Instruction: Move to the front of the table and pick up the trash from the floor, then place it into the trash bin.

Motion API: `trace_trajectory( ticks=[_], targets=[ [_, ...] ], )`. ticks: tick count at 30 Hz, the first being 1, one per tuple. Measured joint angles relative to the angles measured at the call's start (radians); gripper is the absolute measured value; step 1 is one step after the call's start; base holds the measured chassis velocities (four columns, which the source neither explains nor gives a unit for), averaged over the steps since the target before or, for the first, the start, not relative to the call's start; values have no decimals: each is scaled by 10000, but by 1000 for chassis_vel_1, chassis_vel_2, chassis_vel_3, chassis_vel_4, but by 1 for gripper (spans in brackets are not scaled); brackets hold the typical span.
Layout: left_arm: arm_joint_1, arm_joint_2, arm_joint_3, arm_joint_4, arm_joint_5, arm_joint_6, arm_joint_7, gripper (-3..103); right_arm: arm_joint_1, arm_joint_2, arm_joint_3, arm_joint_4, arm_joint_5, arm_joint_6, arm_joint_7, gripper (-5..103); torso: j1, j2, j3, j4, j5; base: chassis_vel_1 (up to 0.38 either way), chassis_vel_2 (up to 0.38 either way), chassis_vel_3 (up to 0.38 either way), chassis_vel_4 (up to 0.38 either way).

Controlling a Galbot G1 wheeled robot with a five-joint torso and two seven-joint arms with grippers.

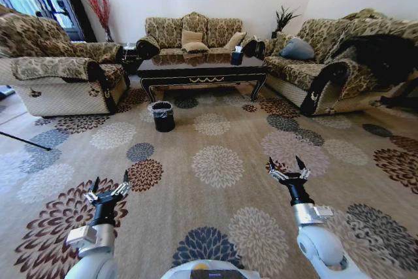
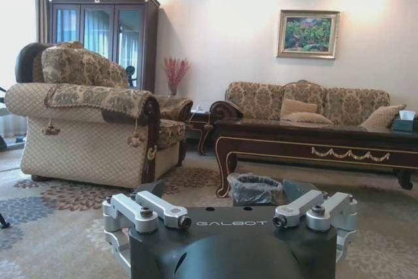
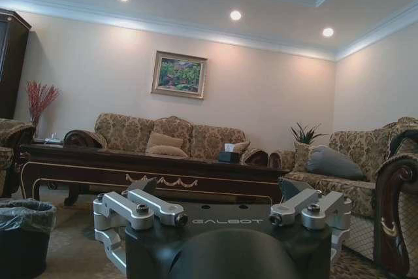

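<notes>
Left end effector [image 1: 110, 183] "GALBOT", fingers apart | right end effector [image 1: 288, 166] "GALBOT", apart | trash bin [image 1: 162, 115] beside table [image 1: 202, 68]

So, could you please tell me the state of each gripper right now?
Left gripper: open, empty.
Right gripper: open, empty.

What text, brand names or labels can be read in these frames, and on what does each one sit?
"GALBOT": on the black body of the left gripper, in the left wrist view.
"GALBOT": on the black body of the right gripper, in the right wrist view.
No other text is legible; the tissue box shows none.
</notes>
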Motion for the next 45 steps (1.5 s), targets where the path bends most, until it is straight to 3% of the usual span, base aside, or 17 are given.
trace_trajectory(
  ticks=[45],
  targets=[
    [0,0,0,0,0,0,0,100,0,0,0,0,0,0,0,100,542,1821,1281,1,0,0,0,0,0]
  ],
)
